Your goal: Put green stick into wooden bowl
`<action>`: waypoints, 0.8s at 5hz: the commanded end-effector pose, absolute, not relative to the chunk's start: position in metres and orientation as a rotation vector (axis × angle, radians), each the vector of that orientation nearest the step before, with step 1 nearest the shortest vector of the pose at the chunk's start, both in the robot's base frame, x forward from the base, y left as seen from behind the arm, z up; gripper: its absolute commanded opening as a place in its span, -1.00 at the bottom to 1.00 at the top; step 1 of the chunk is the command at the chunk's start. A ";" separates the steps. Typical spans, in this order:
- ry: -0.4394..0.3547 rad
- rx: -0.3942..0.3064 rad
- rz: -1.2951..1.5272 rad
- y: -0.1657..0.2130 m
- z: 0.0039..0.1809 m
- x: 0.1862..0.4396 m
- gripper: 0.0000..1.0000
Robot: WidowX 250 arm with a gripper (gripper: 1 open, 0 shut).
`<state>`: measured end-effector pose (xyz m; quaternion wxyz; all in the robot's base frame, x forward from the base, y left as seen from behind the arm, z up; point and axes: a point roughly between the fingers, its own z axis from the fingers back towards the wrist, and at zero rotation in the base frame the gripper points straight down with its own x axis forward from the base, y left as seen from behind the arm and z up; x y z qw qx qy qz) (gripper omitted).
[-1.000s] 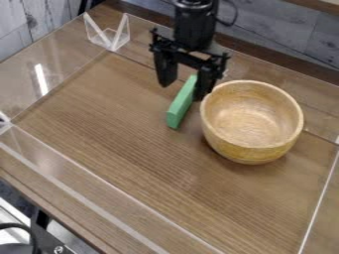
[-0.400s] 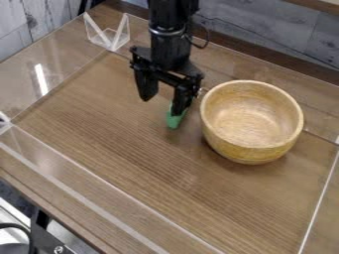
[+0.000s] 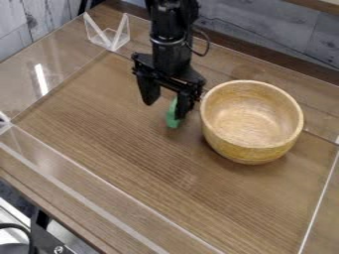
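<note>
A clear, glossy plastic wall (image 3: 54, 60) rims the grained brown wooden table (image 3: 119, 149). Centre-left, the black gripper (image 3: 167, 99) points down, fingers spread wide and holding nothing, straddling the flat bright-green stick (image 3: 173, 117) lying on the table. Just right sits the round, thick-walled, light-tan wooden bowl (image 3: 252, 121).

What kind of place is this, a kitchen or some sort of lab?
Likely a lab test bench: a wooden table fenced by clear plastic walls, with a robot arm's fingers over a green stick beside a wooden bowl.
</note>
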<state>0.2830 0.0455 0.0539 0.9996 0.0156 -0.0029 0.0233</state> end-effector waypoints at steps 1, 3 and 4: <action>-0.053 0.041 0.058 0.047 0.059 0.290 1.00; -0.072 0.042 0.061 0.046 0.058 0.291 1.00; -0.083 0.041 0.065 0.046 0.058 0.292 1.00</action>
